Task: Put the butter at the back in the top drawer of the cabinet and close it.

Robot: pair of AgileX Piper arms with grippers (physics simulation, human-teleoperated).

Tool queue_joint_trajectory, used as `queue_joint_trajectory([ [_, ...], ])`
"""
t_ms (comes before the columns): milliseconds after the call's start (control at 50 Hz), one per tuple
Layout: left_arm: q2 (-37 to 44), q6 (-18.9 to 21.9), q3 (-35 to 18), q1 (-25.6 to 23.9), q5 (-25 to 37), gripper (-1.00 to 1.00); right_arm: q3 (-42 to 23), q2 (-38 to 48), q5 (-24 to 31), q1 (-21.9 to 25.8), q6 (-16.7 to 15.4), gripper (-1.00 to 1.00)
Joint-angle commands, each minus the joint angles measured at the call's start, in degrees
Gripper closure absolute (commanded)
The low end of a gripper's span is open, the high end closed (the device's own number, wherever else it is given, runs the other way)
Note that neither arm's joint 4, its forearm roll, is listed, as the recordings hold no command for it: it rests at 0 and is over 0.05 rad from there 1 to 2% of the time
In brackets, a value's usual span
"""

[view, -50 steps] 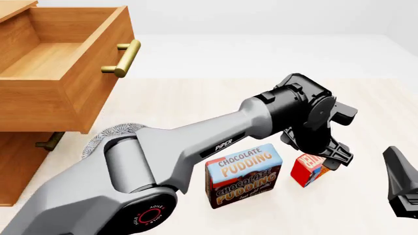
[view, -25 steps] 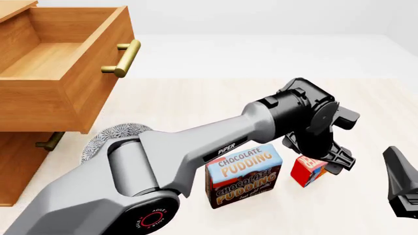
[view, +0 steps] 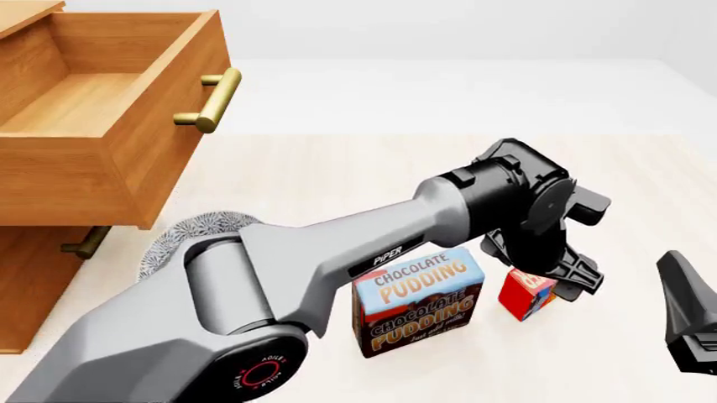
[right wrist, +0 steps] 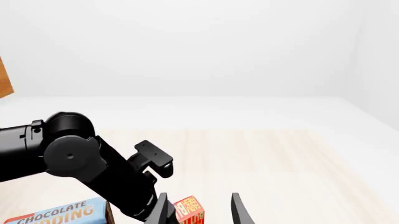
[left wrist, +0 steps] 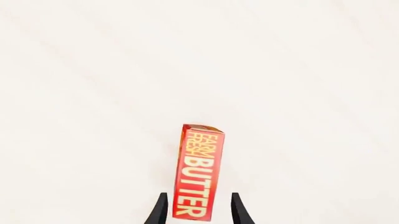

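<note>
Two black fingers (left wrist: pixel 160 210) of the left gripper (left wrist: pixel 198 212) are standing apart, one on each long side of the butter (left wrist: pixel 196 172), with a thin gap showing at either side, so the jaws are open and not yet pressing on the box. From the front, the left gripper (view: pixel 549 281) is reaching down over the butter (view: pixel 526 294), which is standing on the table (view: pixel 336 176) just right of the pudding box (view: pixel 418 300). Out at the table's right edge, the right gripper (right wrist: pixel 198 212) is hanging with its fingers spread and nothing between them. Left of everything, the top drawer (view: pixel 107 126) of the cabinet (view: pixel 34 277) is sitting pulled out.
</note>
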Motion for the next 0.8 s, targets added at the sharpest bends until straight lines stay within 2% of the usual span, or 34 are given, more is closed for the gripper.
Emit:
queue_joint_trajectory([
  [20, 1.70, 0.56, -1.58, 0.64, -0.09, -1.00, 0.00, 0.00, 0.00, 0.00, 0.00, -1.00],
  [340, 8.00, 1.64, -10.41, 1.02, 3.01, -1.00, 0.00, 0.00, 0.00, 0.00, 0.00, -1.00],
  [800, 9.49, 0.45, -9.60, -0.10, 1.63, -1.00, 0.00, 0.00, 0.00, 0.00, 0.00, -1.00],
])
